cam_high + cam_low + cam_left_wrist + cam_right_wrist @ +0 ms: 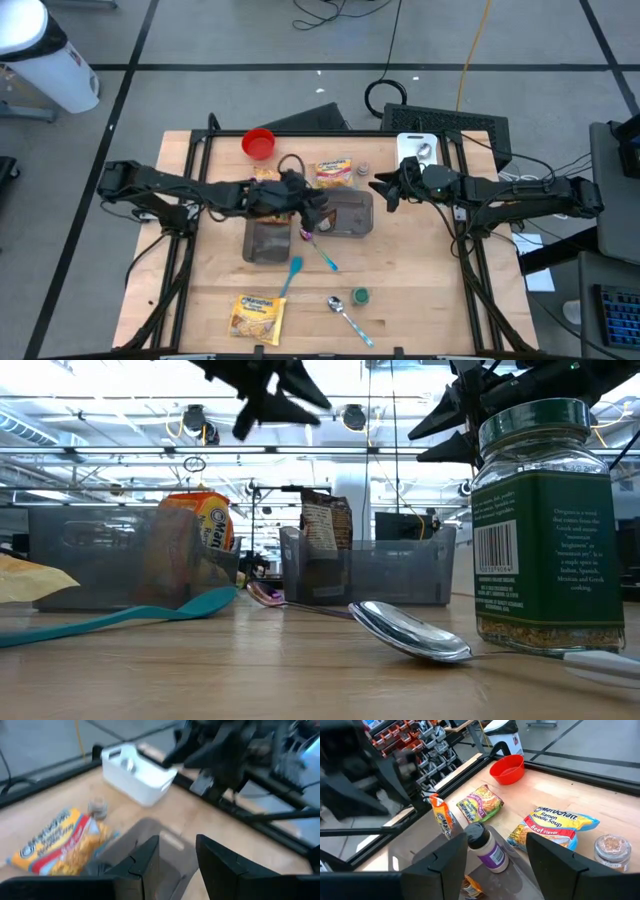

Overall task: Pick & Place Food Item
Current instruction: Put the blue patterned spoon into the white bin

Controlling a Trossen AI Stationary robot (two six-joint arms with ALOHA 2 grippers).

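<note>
Two grey bins sit mid-table, one (268, 243) nearer the left and one (350, 215) to its right. A bottle (486, 849) with a dark cap and purple label stands upright in the right bin. An orange packet (442, 821) stands in the left bin. My left gripper (177, 865) hangs open above the right bin (150, 840) with nothing between its fingers. My right gripper (495, 865) hovers open at that bin's far right corner (383, 190), its fingers framing the bottle far below without touching it.
Ramen packs lie behind the bins (333, 173) and at the near left (257, 315). A red bowl (258, 143), a white tub (418, 148) and a small jar (363, 170) stand at the back. In front lie a green-lidded spice jar (360, 296), a metal spoon (345, 315) and a blue spoon (294, 272).
</note>
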